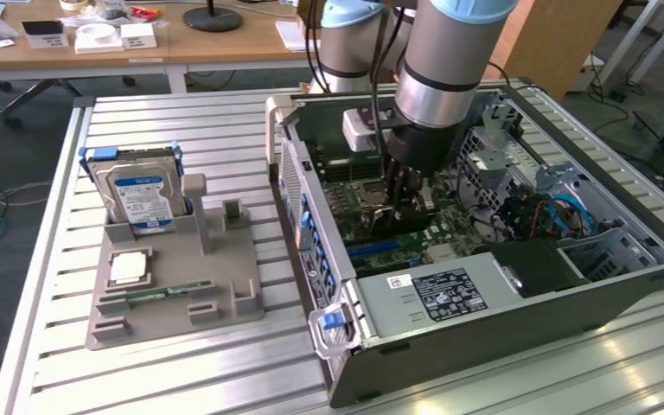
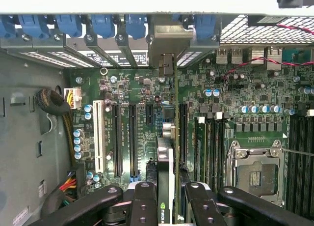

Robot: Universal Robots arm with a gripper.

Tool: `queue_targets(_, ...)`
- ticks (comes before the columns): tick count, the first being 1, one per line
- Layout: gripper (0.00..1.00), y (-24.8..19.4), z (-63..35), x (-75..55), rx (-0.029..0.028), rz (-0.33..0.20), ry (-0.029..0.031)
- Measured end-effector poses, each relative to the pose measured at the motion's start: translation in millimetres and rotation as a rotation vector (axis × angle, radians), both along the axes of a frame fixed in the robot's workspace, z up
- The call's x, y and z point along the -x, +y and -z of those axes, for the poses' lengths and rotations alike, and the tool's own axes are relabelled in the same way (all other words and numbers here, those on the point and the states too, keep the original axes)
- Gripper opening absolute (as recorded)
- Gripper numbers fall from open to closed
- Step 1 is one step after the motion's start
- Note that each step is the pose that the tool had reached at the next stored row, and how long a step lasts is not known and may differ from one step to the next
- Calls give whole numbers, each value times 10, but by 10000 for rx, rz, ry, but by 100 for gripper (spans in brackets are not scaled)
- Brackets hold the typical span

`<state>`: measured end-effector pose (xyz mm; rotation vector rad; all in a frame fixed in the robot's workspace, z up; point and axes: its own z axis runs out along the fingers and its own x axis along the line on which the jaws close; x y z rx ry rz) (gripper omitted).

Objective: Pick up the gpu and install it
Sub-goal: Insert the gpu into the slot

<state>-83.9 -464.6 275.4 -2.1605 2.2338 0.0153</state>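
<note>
The end effector (image 2: 169, 206) is gripping the gpu (image 2: 169, 152) edge-on, holding it above the motherboard (image 2: 142, 93) inside the open computer case (image 1: 482, 328), while the arm (image 1: 448, 60) is partly hiding the card in the exterior view.

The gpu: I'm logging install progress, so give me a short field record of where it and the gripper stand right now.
gpu: held edge-on between the gripper's fingers, above the motherboard slots
gripper: shut on the gpu, lowered inside the open computer case
motherboard: empty CPU socket visible beside the card
parts stand: on the table at the exterior view's left, carrying the hard drive upright
install state: card over the slots; whether it is seated cannot be told
</note>
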Motion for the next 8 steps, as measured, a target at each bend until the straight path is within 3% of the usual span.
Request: queue_targets(8, 27, 0, 52, 5, 0, 0, 0)
